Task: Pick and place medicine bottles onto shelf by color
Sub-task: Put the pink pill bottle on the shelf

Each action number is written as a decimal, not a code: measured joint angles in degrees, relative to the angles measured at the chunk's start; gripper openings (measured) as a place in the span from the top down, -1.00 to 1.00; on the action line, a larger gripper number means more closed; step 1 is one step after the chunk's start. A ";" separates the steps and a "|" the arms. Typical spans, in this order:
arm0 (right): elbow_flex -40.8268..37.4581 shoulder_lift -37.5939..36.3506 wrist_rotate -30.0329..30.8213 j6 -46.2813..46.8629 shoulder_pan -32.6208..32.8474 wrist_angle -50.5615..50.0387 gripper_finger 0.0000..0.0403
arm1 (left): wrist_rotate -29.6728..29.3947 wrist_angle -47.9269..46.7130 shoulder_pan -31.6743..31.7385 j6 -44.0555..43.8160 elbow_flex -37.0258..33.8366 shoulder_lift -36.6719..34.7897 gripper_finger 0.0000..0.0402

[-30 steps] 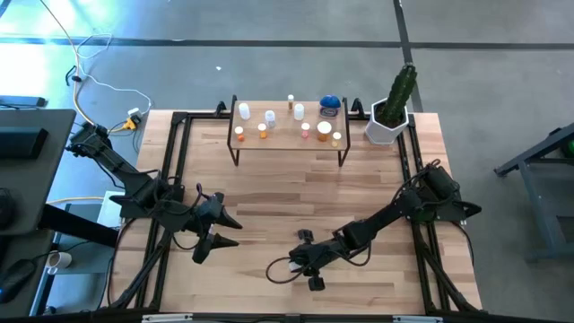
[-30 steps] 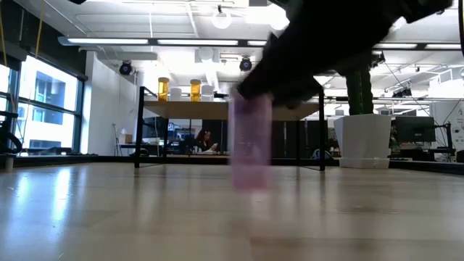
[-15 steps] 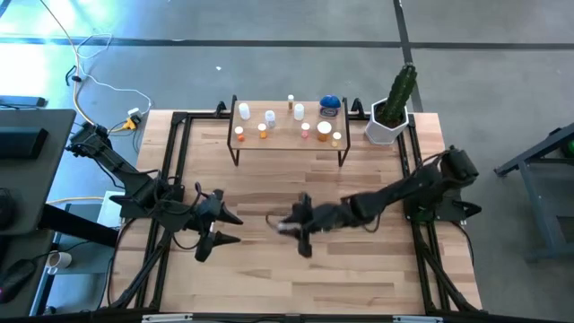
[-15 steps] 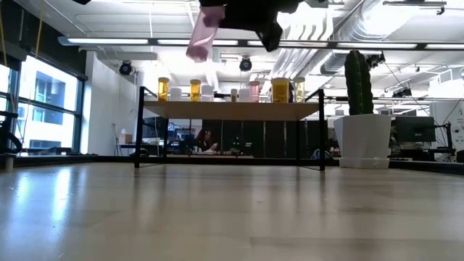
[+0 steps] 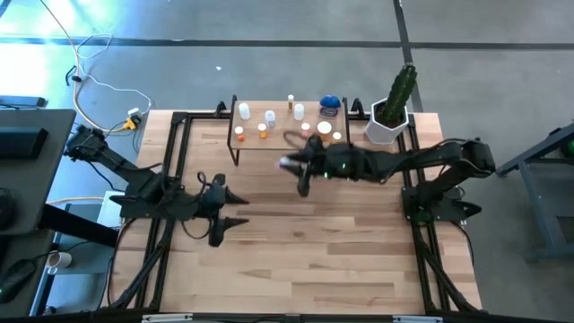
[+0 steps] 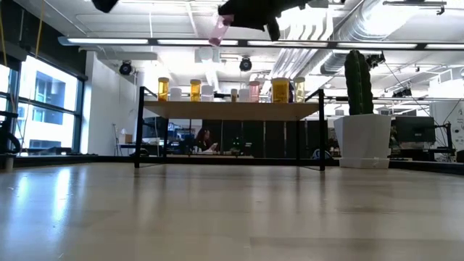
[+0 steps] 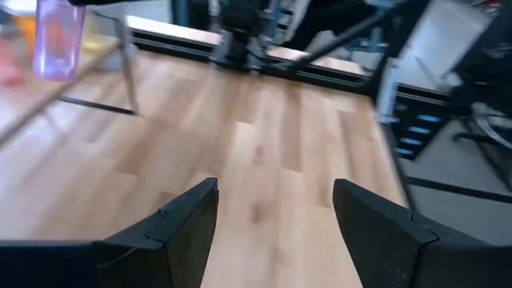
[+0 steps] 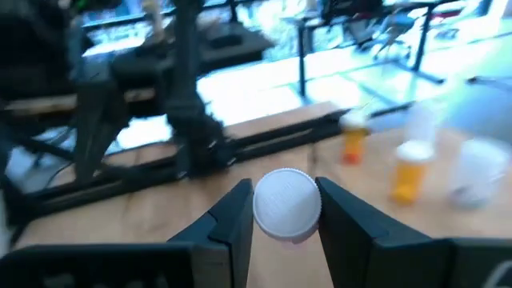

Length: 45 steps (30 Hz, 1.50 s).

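A pinkish bottle (image 6: 218, 30) is clamped in the right pincer (image 5: 296, 165) above the shelf (image 5: 287, 140), where other bottles (image 5: 262, 129) stand. The left pincer (image 7: 272, 212) is held wide open, empty.

A tall green cactus in a white angular pot (image 5: 391, 121) sits at the far right corner of the big light-wood tabletop (image 5: 296, 242). A black metal frame (image 5: 175, 161) runs along the table's sides. White cables (image 5: 99, 85) trail over the grey floor, far left.

Right end effector (image 6: 230, 16) holds pink bottle (image 6: 218, 30) above shelf (image 6: 230, 110).
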 joint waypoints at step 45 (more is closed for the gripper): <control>18.45 10.34 -15.65 -16.15 -19.46 -27.30 0.48 | 2.39 0.28 30.93 9.63 0.00 0.00 -0.18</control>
